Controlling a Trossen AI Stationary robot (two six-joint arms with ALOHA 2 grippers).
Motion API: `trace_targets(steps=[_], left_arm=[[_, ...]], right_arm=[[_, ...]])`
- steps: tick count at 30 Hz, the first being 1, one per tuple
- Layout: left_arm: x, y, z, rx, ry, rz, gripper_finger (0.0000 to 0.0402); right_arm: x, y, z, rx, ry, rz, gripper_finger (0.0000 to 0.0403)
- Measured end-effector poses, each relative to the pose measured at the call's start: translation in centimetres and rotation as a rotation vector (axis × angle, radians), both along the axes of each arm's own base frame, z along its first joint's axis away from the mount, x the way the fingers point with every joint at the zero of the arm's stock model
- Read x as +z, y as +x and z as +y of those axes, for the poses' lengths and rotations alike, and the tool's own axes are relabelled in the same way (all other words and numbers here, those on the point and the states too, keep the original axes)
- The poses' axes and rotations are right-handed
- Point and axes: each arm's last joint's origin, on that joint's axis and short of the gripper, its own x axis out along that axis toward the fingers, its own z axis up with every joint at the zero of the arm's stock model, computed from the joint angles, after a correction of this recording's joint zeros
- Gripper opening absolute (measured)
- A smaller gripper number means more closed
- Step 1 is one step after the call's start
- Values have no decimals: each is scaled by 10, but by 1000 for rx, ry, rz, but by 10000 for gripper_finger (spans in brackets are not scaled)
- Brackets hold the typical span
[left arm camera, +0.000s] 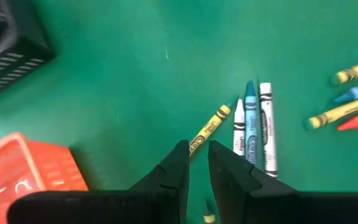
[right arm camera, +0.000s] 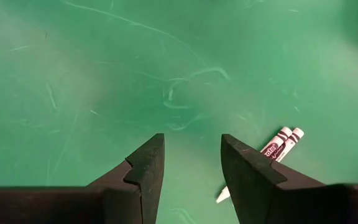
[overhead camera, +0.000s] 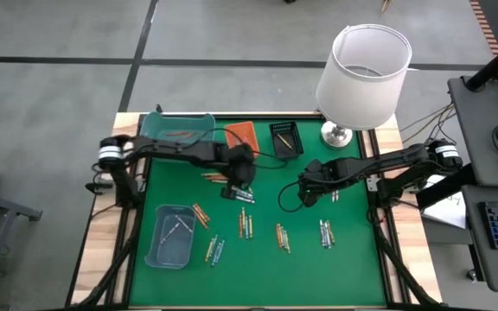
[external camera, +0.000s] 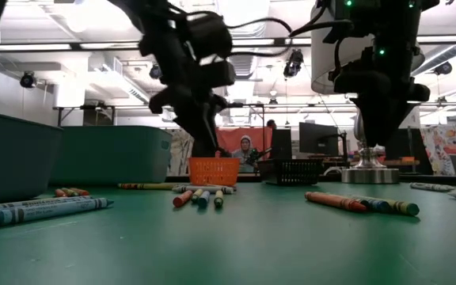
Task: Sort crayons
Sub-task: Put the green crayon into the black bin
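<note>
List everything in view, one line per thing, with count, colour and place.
crayons: many, mixed colours, in small clusters scattered over the mat; a few lie in the trays
mat: one, green, covering the table top
large teal tray: one, back left of the mat
clear blue tray: one, front left
orange tray: one, back centre
black tray: one, right of the orange tray
lamp: one, white shade on a silver base, back right corner
person: one, seated in the room behind the table
left hand: nearly shut, empty, over crayons near mat centre
right hand: open, empty, over bare mat right of centre
</note>
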Motion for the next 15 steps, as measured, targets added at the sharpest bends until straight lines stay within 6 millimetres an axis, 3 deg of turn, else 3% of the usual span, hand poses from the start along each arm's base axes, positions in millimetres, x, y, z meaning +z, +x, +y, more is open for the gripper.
trace_targets(steps=[6, 15], left_arm=[[-9, 13, 13, -28, 22, 30, 43], [-25, 12, 17, -77, 38, 75, 44]], right_arm=[[0, 0, 0, 4, -15, 1, 148], [0, 1, 0, 7, -19, -12, 148]])
